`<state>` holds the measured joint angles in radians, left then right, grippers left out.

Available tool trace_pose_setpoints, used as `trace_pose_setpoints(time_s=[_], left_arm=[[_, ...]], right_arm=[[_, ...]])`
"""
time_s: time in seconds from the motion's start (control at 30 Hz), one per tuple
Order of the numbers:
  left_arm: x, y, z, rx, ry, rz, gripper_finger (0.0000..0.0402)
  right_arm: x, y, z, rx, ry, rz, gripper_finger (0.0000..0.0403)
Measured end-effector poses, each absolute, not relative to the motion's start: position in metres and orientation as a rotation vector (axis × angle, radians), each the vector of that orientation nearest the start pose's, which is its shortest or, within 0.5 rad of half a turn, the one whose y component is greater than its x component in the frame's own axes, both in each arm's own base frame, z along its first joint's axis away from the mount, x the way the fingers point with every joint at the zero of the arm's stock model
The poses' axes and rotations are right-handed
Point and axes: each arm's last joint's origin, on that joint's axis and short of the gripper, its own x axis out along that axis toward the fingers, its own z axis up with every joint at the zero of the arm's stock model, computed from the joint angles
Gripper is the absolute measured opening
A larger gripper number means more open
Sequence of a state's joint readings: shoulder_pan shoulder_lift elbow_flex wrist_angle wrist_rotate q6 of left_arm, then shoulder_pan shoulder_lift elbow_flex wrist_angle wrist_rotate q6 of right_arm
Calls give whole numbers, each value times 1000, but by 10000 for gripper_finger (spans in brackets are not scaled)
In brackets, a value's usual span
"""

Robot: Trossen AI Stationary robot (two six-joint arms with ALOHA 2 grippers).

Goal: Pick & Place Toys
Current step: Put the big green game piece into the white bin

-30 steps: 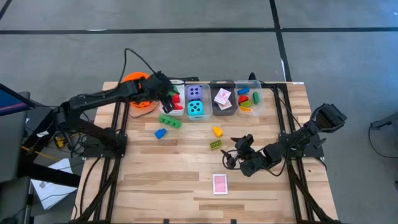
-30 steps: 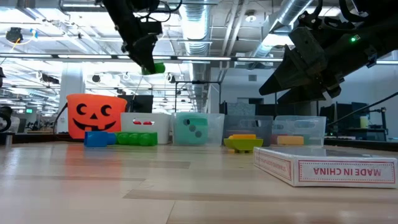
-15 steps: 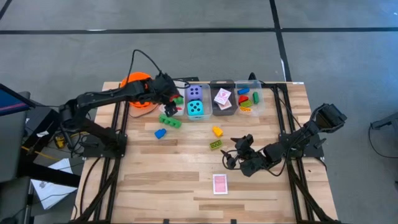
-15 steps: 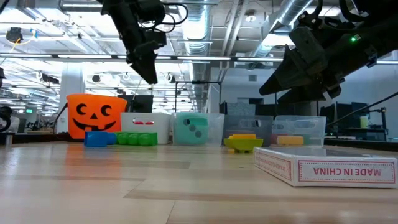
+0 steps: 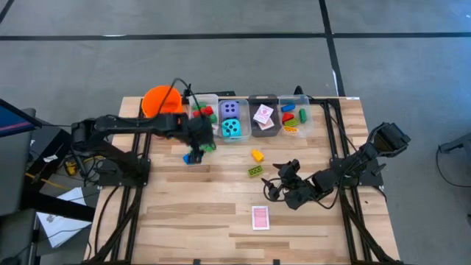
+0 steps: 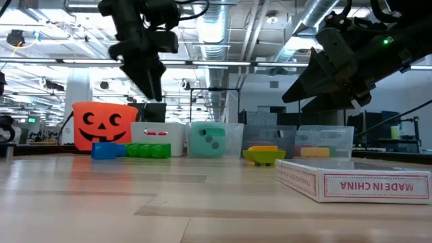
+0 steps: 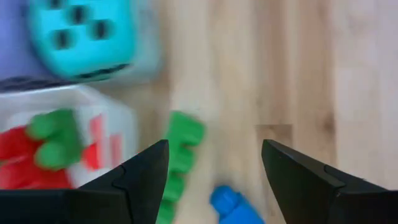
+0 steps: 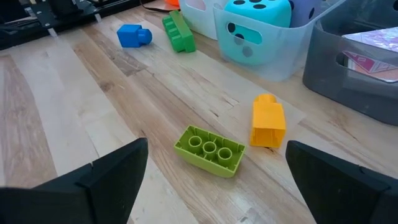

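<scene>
Your left claw, fingers apart and empty, hung directly over the long green brick and blue brick, brick's long axis running roughly across the finger gap.

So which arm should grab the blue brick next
Left. The left gripper hangs open right above the blue brick, while the right gripper waits farther off near the lime brick.

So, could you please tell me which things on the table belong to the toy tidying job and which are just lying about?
Job:
blue brick
dark green brick
lime brick
yellow brick
teal die
purple die
card box
left end effector, open over the blue brick
right end effector, waiting

Lying about:
orange bucket
clear bins
</scene>
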<state>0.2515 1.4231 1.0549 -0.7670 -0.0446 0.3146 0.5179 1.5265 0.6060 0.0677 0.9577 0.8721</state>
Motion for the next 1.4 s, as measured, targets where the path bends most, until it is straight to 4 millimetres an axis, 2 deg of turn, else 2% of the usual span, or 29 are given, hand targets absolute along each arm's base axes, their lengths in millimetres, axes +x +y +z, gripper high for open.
trace_pose_setpoints(time_s=[0.13, 0.47, 0.77, 1.17, 1.4], left_arm=[[261, 57, 221, 228, 1176, 93, 252], [249, 66, 189, 250, 1203, 208, 253], [247, 67, 176, 321, 1157, 223, 253], [246, 80, 172, 314, 1169, 289, 251], [253, 83, 149, 280, 1235, 235, 246]], right_arm=[[238, 108, 145, 253, 397, -635, 374], [238, 108, 145, 252, 398, -636, 374], [237, 108, 145, 252, 398, -636, 374], [237, 108, 145, 250, 400, -637, 374], [237, 108, 144, 247, 403, -638, 374]])
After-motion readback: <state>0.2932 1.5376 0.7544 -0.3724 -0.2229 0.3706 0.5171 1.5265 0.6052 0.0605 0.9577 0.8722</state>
